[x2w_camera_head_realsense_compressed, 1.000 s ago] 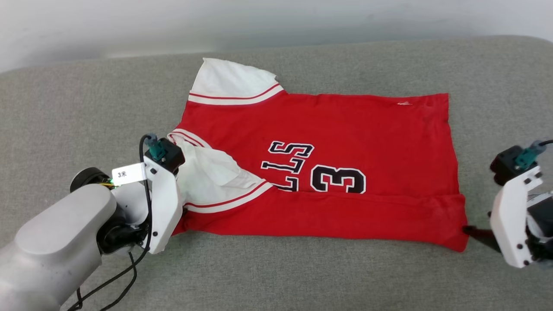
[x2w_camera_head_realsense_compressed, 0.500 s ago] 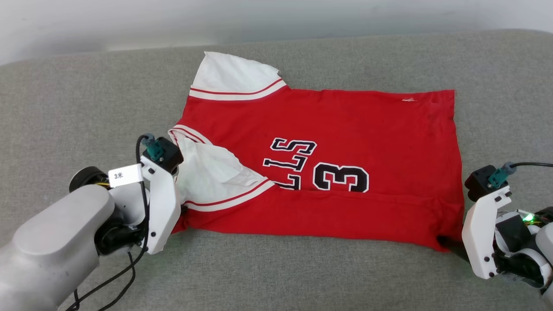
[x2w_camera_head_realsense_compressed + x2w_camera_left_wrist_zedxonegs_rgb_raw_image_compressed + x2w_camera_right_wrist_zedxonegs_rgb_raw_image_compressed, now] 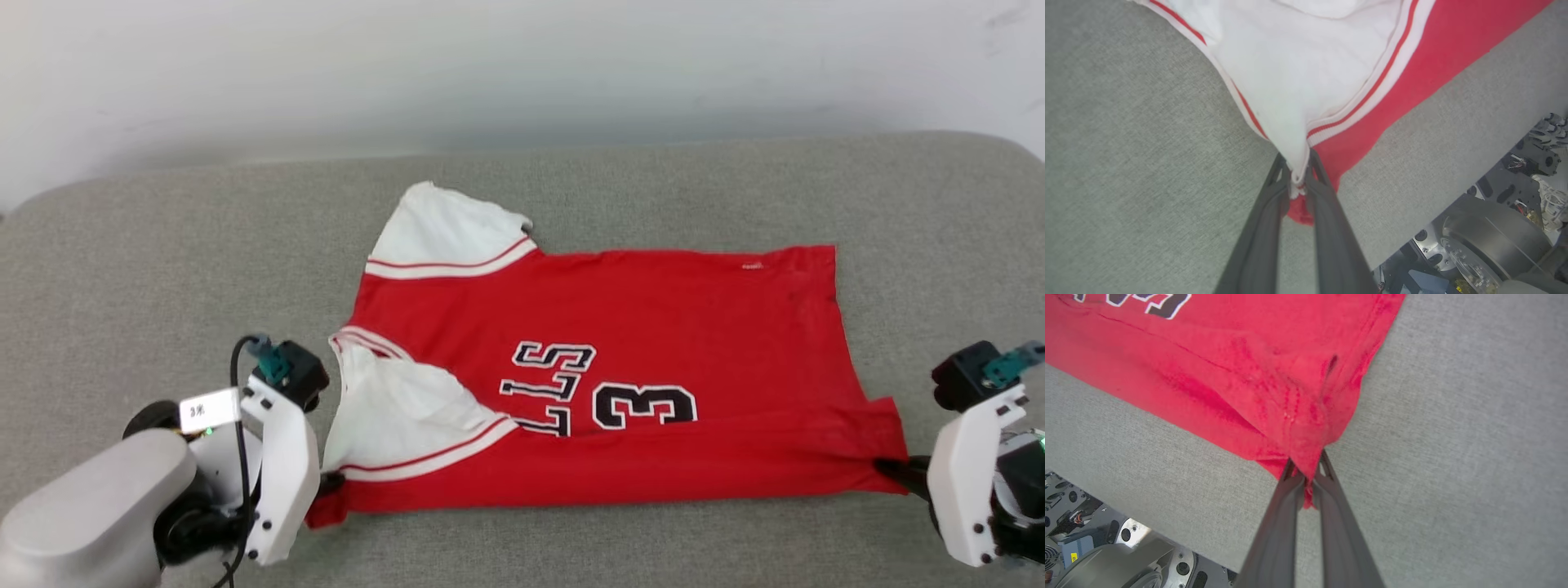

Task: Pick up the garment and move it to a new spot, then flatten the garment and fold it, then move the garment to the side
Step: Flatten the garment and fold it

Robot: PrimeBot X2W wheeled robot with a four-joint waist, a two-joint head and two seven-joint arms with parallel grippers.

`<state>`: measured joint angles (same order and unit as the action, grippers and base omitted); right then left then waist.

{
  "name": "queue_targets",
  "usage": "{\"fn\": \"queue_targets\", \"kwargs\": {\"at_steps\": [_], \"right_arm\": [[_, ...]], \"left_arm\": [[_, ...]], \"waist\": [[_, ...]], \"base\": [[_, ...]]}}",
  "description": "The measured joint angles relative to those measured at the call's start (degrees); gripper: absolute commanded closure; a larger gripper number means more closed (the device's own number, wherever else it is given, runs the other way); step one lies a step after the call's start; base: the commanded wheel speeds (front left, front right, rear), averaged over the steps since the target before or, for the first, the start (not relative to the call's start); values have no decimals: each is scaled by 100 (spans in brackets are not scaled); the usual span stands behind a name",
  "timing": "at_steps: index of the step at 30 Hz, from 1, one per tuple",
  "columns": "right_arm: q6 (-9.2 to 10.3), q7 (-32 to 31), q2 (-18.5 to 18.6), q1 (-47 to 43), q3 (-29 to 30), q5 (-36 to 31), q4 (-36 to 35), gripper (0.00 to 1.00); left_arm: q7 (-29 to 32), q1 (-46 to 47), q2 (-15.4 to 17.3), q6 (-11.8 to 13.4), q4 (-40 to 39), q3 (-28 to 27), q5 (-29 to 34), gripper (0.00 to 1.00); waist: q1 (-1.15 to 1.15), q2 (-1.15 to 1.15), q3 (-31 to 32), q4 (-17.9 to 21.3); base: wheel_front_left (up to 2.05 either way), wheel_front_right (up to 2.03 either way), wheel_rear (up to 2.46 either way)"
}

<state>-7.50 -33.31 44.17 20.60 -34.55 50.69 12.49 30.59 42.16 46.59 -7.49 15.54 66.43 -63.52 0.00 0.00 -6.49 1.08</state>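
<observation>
You had the left gripper [image 3: 1298,179] clamped on the jersey [image 3: 653,327] at its near-left corner, the right gripper [image 3: 1308,477] at its near-right hem, so an even, taut lift looked wisest.

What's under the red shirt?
The grey fabric surface shows all around the red shirt, so it lies on that. Anything else beneath is covered. Its folded near edge hides part of the letters.

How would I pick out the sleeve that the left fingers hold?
A red jersey lies on the grey cushion. The near sleeve is the white one at its front edge, pinched by the left fingers. Unlike the far sleeve, which sticks out onto the cushion, it is folded over the red body.
</observation>
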Motion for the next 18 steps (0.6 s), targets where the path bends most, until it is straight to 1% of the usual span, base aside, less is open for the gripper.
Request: {"fn": "queue_targets", "kwargs": {"at_steps": [4, 7, 10, 14, 15, 16, 17, 18], "right_arm": [[-1, 0, 261, -254, 180, 90, -249, 100], [-2, -126, 382, -627, 264, 177, -354, 100], [-2, -179, 368, -906, 383, 160, -299, 100], [-2, -174, 130, -1117, 438, 107, -88, 100], [-1, -121, 67, -1118, 466, 71, -45, 87], [-1, -78, 25, -1117, 488, 48, -29, 57], [-1, -3, -18, -1116, 513, 31, -29, 0], [-1, 80, -53, -1112, 530, -12, -35, 0]], "left_arm": [[-110, -283, 212, 58, -297, 20, -101, 100], [-163, -643, 301, 202, -605, 130, -167, 100], [-213, -911, 314, 330, -719, 215, -211, 100], [-288, -982, 268, 399, -689, 231, -203, 100], [-307, -988, 254, 403, -668, 231, -198, 100], [-315, -988, 240, 408, -653, 229, -177, 60], [-359, -987, 233, 425, -638, 226, -140, 0], [-368, -982, 226, 454, -628, 211, -127, 0]], "waist": [[0, 0, 135, -15], [0, 0, 156, -30], [0, 0, 100, -40], [0, 0, -5, -43], [0, 0, -26, -45], [0, 0, -40, -49], [0, 0, -46, -52], [0, 0, -45, -54]], "base": [[0, 0, 0], [0, 0, 0], [0, 0, 0], [0, 0, 0], [0, 0, 0], [0, 0, 0], [0, 0, 0], [0, 0, 0]]}}
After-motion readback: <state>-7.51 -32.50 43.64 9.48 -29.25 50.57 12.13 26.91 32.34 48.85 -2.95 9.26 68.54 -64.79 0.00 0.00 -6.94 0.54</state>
